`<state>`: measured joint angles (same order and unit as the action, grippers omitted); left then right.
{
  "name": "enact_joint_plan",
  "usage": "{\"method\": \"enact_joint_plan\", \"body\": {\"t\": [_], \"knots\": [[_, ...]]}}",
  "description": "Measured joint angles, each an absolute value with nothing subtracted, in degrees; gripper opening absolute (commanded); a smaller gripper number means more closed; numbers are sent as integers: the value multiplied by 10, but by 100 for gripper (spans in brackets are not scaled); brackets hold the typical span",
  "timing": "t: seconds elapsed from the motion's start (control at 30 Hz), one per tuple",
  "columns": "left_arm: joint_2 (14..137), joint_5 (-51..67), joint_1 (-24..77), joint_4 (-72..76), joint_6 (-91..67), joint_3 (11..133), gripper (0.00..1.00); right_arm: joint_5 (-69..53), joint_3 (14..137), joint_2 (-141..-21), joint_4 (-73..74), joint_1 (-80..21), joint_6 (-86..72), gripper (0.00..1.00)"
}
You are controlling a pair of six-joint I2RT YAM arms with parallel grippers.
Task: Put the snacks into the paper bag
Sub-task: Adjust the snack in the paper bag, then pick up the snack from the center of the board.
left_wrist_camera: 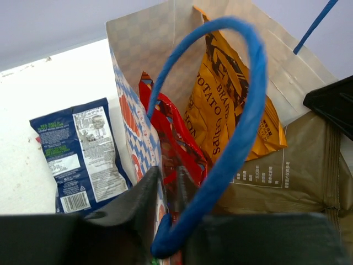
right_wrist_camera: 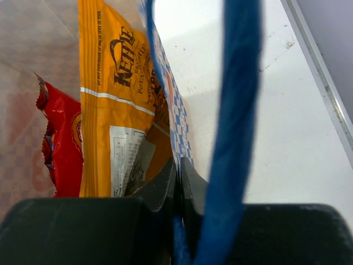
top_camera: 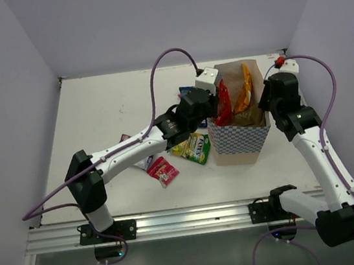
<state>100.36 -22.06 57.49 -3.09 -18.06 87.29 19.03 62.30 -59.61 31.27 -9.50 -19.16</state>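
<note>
The paper bag (top_camera: 240, 142) stands upright on the right side of the table, with a red snack (top_camera: 223, 103), an orange chip packet (top_camera: 244, 89) and a brown packet (left_wrist_camera: 292, 182) inside it. My left gripper (top_camera: 211, 111) is at the bag's left rim. In the left wrist view its jaws (left_wrist_camera: 165, 178) stand slightly apart astride the zigzag wall (left_wrist_camera: 135, 127) and the red packet's (left_wrist_camera: 176, 130) edge, and the blue cord handle (left_wrist_camera: 242, 127) loops over them. My right gripper (top_camera: 266, 104) is shut on the bag's right wall (right_wrist_camera: 175, 113) beside the orange packet (right_wrist_camera: 110, 83).
On the table left of the bag lie a yellow-green packet (top_camera: 192, 148), a small pink-red packet (top_camera: 163, 171), a dark blue packet (left_wrist_camera: 77, 154) behind the left gripper, and a pale packet (top_camera: 144, 163) partly under the left arm. Pale lavender walls enclose the table.
</note>
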Motion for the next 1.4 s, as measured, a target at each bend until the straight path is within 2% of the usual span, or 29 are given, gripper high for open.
{"method": "enact_joint_plan", "body": {"t": [0.07,0.1,0.17,0.2,0.33,0.43,0.57,0.8,0.93,1.4], "knots": [[996,-220,575,-31,-181,873,43,190,623,-592,318,-95,-192,15],[990,-220,575,-31,-182,873,54,190,623,-590,321,-95,-192,17],[974,-218,575,-32,-182,873,64,191,623,-586,327,-95,-193,24],[965,-218,575,-34,-182,873,73,190,624,-584,330,-95,-193,28],[924,-211,575,-43,-179,873,90,189,629,-580,343,-95,-193,45],[894,-203,575,-48,-175,873,99,190,633,-570,354,-95,-192,52],[855,-179,568,-61,-172,873,100,188,643,-554,365,-95,-193,76],[783,-141,512,-98,-174,855,100,183,670,-521,383,-95,-190,93],[741,-141,480,-119,-175,834,100,175,676,-486,389,-95,-190,98],[683,-59,291,-167,-227,634,100,152,668,-385,385,-95,-177,99]]}}
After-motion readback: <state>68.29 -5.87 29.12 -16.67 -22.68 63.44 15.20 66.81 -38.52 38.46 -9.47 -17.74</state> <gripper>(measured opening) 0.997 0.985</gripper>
